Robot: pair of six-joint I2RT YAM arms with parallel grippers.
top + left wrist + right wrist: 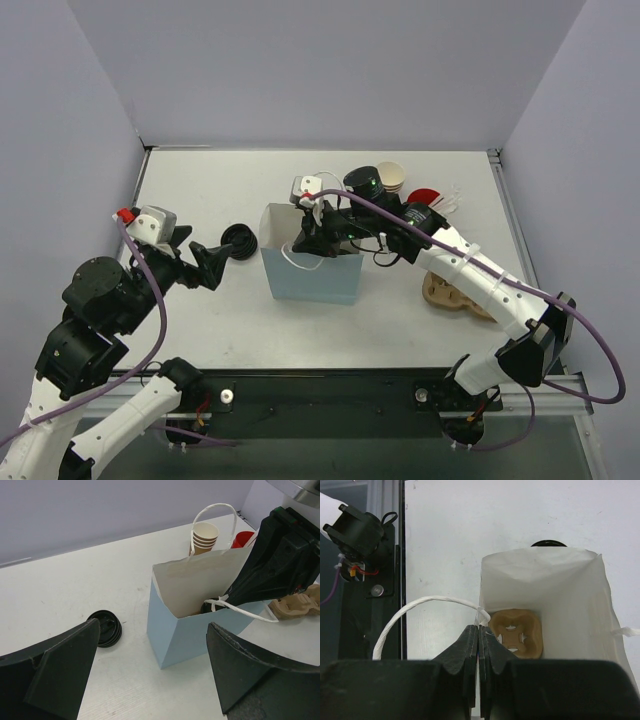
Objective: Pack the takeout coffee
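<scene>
Coffee cup position confirmed: I can pick out the stack behind the bag in the left wrist view.
My right gripper is pinched closed on the rim of the blue bag, at its string handle. That arm hides much of the table behind the bag, beside the stacked cups. A cup tray lies on the bag floor. My left gripper is spread wide, holding nothing, near the black lids.

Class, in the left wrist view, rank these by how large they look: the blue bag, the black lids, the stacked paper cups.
Largest: blue bag, clearly.
Next: black lids and paper cups look about alike. The cups stand farther from the camera, so I leave these two unranked.
</scene>
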